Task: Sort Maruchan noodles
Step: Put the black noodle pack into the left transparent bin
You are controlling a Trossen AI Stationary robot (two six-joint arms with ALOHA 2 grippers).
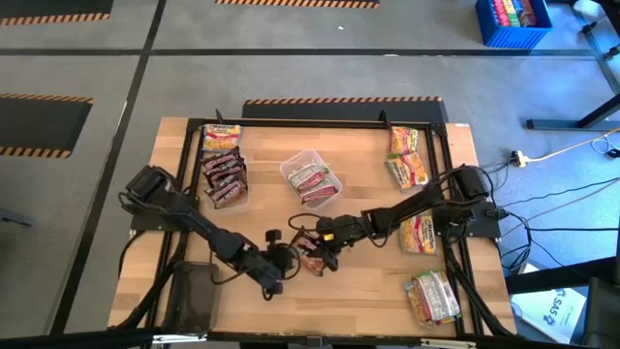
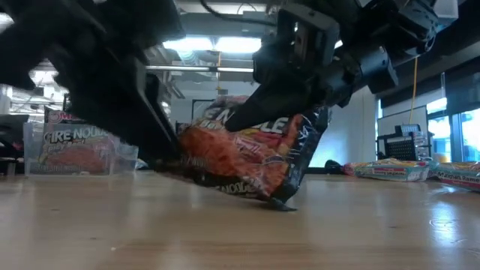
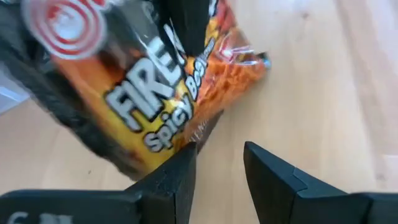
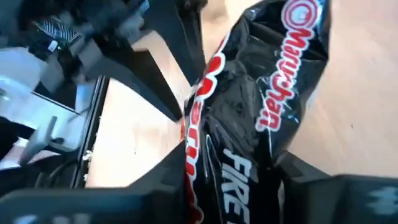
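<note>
Right gripper (image 4: 233,186) is pinching the dark Maruchan Fire packet (image 4: 261,106) between its fingers, packet hiding the tips; left gripper (image 3: 217,171) is sitting just beside it, fingers narrowly parted, empty; packet's lower corner is touching the table (image 2: 240,232).

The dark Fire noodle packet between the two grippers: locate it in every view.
High view: dark Fire packet low centre, between both arms.
Low view: packet centre, tilted, one corner on the table.
Left wrist view: packet upper left.
Right wrist view: packet centre, between this arm's fingers.
Shared landmark: the wooden table.
</note>
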